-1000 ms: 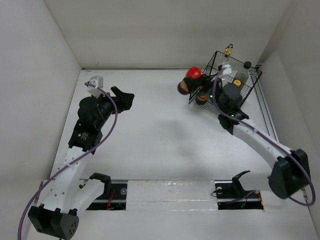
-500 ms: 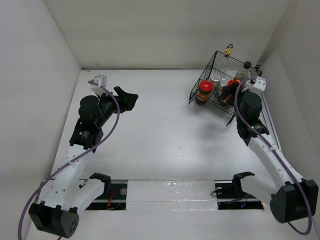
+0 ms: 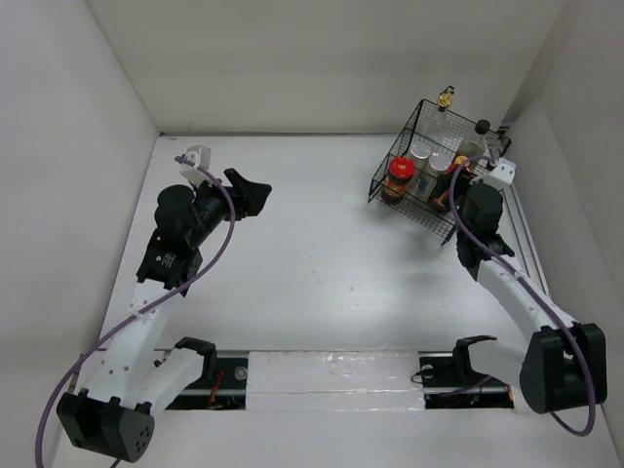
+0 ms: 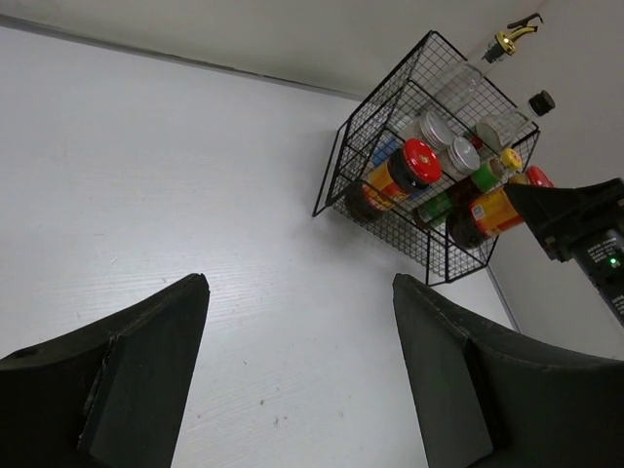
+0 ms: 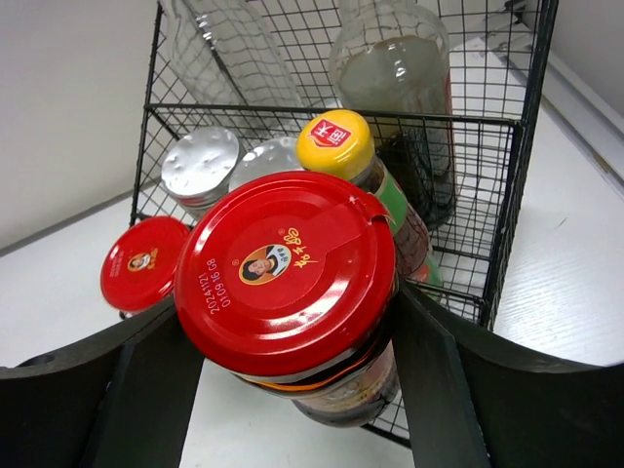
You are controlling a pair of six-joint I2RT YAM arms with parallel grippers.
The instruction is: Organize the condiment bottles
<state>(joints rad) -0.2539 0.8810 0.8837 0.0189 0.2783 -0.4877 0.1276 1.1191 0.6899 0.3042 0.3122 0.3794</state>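
Top view: black wire basket sits upper right of frame on white table, close to the corner of the walls. Inside it: red-lidded jar at left, two silver-lidded shakers next to it, gold-capped clear bottle at top corner, black-capped bottle to the right. R gripper is up against basket's lower-right side; grip not readable here. L gripper is left of centre, well apart from basket.

L wrist view: basket upper right, bottles seen thru mesh. Yellow-capped bottle shows betw. shakers & R gripper. L gripper's fingers fill bottom of frame, spread wide w/ bare table betw. them; it holds nothing.

R wrist view: R gripper's fingers clamp both sides of a 2nd red-lidded jar, centre frame, lid tilted toward cam. Yellow-capped bottle is right behind it, touching or nearly. Shakers are left of that, the two tall bottles at top, first jar's lid mid left. Mesh wall stands right of the held jar; can't tell if jar is inside the rim or over it.
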